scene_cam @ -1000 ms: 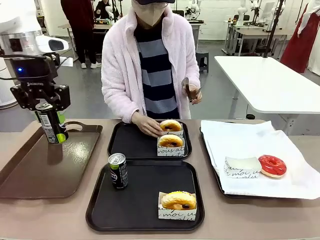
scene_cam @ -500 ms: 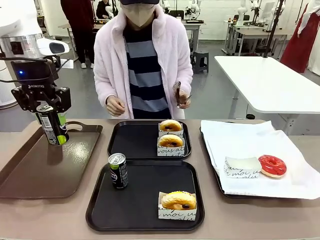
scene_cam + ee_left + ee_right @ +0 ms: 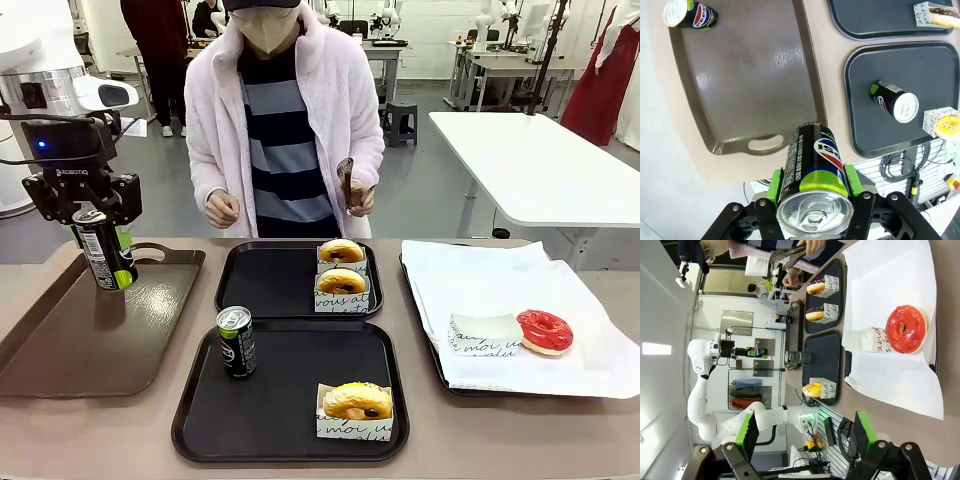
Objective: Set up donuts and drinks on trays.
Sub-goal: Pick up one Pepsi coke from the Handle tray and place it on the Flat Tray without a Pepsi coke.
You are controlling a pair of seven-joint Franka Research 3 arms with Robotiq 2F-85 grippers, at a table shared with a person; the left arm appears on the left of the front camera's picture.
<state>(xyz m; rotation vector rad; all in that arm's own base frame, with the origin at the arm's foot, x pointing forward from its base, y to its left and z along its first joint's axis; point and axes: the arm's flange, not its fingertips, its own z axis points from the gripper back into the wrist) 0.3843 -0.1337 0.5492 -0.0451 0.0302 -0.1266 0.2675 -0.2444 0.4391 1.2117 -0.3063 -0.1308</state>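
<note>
My left gripper [image 3: 101,214] is shut on a drink can [image 3: 103,250], held upright well above the brown tray. In the left wrist view the can [image 3: 812,167] sits between the green pads [image 3: 775,182]. The near black tray [image 3: 290,390] holds a can [image 3: 236,341] and a yellow donut [image 3: 357,403] in its sleeve. Two donuts [image 3: 341,267] stand in the far black tray [image 3: 265,285]. My right gripper [image 3: 806,437] is open and holds nothing, well back from the red donut [image 3: 905,329].
The brown handled tray [image 3: 90,340] lies at the left, with another can [image 3: 687,13] on its far end. A white-paper-lined tray [image 3: 500,280] at the right holds a red donut [image 3: 544,332] and an empty sleeve [image 3: 482,335]. The person stands behind the table holding tongs [image 3: 345,180].
The person's hand has left the far black tray and is drawn back to the body. My left gripper with the can has barely moved.
</note>
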